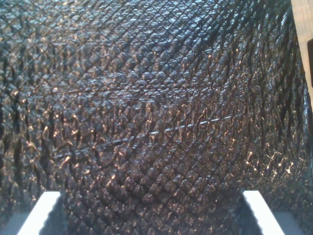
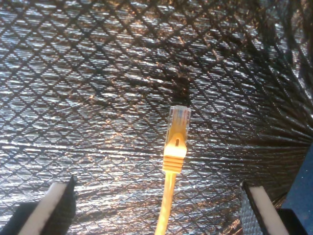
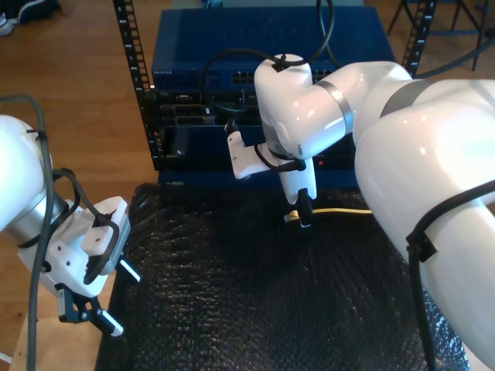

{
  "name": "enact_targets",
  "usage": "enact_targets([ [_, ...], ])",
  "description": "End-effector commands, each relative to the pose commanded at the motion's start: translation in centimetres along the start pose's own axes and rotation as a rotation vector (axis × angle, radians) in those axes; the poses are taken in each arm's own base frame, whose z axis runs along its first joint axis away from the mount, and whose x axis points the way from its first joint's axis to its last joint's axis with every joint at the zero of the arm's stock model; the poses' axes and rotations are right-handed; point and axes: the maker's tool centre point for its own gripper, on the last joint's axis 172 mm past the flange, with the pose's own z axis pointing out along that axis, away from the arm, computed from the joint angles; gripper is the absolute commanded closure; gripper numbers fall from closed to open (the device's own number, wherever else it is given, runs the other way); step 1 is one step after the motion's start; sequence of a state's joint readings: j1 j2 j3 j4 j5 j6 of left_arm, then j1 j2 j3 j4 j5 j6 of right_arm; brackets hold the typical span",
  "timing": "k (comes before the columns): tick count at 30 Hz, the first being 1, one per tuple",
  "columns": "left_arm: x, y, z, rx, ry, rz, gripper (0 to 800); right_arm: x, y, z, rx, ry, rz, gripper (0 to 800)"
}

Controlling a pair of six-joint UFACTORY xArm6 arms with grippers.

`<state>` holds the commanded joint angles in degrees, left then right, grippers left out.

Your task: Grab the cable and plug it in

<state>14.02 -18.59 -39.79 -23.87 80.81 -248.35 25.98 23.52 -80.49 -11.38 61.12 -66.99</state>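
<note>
The cable [image 2: 175,156] is pale yellow with a clear plug [image 2: 179,116] at its tip. It lies on the black quilted mat [image 2: 98,98] between the widely spread fingers [image 2: 54,208] of my second gripper [image 2: 156,213], which is open and not touching it. In the exterior view that gripper [image 3: 302,215] points down just in front of the rack, with the cable [image 3: 344,210] trailing off toward the exterior view's right. My first gripper [image 1: 154,215] is open over bare mat, and it hangs at the mat's edge on the exterior view's left [image 3: 116,297].
A blue network switch [image 3: 263,39] sits in a black rack [image 3: 139,85] behind the mat, with port rows [image 3: 193,108] facing the arms. Black robot cables [image 3: 325,31] loop over the rack. Wooden floor [image 3: 69,69] surrounds it. A pale wooden edge [image 1: 304,44] borders the mat.
</note>
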Motion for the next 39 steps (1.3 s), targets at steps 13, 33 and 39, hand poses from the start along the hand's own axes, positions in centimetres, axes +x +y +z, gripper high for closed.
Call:
enact_targets([
  [13,0.0,0.0,0.0,0.001,-0.001,0.001,0,-0.1,0.4,0.8,-0.013,-0.013,0.015,21],
  [33,0.1,0.2,0.1,-0.008,0.002,0.001,0,-0.1,0.7,2.2,-0.013,-0.029,0.022,104],
  [39,0.1,0.2,0.1,-0.009,0.003,0.0,0,0.2,1.1,2.2,-0.034,-0.02,0.018,221],
])
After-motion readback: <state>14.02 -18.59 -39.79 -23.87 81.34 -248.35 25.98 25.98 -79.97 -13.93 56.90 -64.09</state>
